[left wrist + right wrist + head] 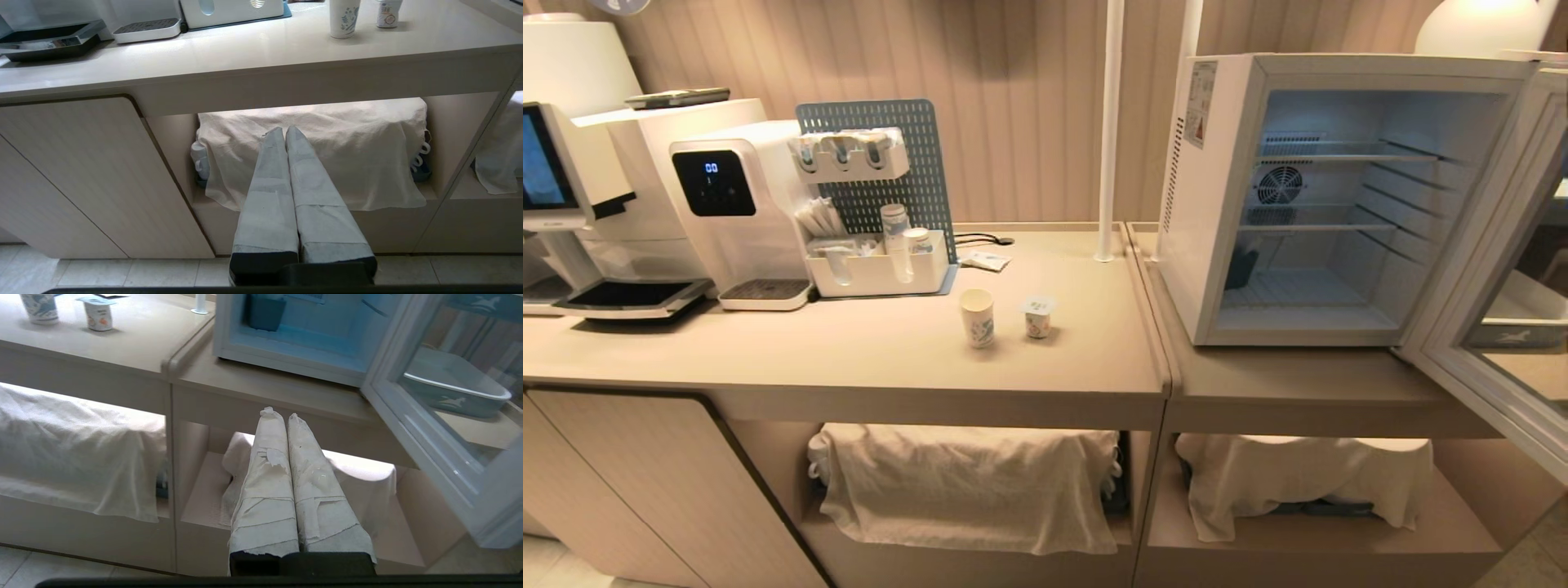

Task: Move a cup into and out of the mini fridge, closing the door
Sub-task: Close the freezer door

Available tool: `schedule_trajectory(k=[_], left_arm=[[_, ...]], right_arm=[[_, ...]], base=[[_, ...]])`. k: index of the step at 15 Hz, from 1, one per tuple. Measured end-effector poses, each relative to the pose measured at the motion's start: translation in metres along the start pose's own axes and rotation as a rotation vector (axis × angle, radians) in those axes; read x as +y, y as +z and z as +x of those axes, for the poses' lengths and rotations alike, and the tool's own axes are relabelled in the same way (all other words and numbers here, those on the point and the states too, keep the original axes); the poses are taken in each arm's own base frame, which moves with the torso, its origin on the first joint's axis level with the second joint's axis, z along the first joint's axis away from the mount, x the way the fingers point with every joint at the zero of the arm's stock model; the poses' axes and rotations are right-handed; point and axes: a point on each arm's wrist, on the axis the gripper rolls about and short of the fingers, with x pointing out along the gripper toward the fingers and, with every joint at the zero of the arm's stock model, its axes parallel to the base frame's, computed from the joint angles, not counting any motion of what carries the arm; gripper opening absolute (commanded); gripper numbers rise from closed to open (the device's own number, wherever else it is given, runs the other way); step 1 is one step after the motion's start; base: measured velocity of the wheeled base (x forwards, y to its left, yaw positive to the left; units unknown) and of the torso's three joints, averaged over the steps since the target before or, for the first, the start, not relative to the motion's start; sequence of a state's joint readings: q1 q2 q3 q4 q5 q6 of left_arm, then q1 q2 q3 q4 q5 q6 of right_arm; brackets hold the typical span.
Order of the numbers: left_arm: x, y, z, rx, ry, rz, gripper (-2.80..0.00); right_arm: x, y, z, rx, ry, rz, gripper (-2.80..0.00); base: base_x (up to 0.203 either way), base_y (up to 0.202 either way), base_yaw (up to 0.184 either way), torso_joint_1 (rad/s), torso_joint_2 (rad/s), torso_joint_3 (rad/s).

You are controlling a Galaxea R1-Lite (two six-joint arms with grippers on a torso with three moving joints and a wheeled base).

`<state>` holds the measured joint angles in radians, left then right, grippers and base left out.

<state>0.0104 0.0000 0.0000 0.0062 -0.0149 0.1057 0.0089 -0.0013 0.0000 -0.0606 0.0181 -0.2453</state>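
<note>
The white paper cup (977, 317) with a blue print stands upright on the beige counter (849, 351), also seen as the cup (343, 18) and the cup (39, 308). To its right the mini fridge (1217, 204) stands with wire shelves and nothing on them. Its door (1486, 269) is swung wide open to the right; the door (429, 428) also shows in the right wrist view. Neither arm shows in the head view. My left gripper (284, 130) hangs shut and empty below the counter, facing a draped cloth. My right gripper (282, 415) is shut and empty below the fridge.
A small foil-lidded tub (1037, 316) stands right beside the cup. A white water dispenser (739, 204), a pegboard organiser (878, 245) and a coffee machine (572, 188) fill the counter's left. A white pole (1109, 131) rises left of the fridge. Cloths (968, 482) cover the lower shelves.
</note>
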Motion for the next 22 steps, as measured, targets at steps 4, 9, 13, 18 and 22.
schedule_trajectory(k=[4,9,13,18,22], left_arm=[[0.0,0.0,0.0,0.0,-0.002,0.0,-2.8],[0.0,-0.0001,0.0,0.001,-0.001,-0.001,-2.8],[0.0,-0.0004,0.0,0.004,-0.002,-0.011,-2.8],[-0.0001,-0.0005,0.0,0.005,0.0,-0.01,-2.8],[-0.0001,-0.0005,0.0,0.005,-0.001,-0.011,-2.8]], right_arm=[[0.0,0.0,0.0,0.0,0.0,0.0,-2.8],[0.0,0.0,0.0,0.0,0.0,0.002,-2.8],[0.0,0.0,0.0,0.0,-0.001,0.002,-2.8],[0.0,0.0,0.0,0.0,0.0,0.001,-2.8],[0.0,0.0,0.0,0.0,0.0,0.001,-2.8]], base=[[0.0,-0.195,-0.001,0.003,0.0,0.002],[0.0,-0.11,0.0,0.002,0.0,-0.001],[0.0,0.0,0.0,0.0,0.0,0.0],[-0.045,0.0,0.0,0.004,0.0,0.0],[-0.192,0.0,0.0,0.003,0.0,0.001]])
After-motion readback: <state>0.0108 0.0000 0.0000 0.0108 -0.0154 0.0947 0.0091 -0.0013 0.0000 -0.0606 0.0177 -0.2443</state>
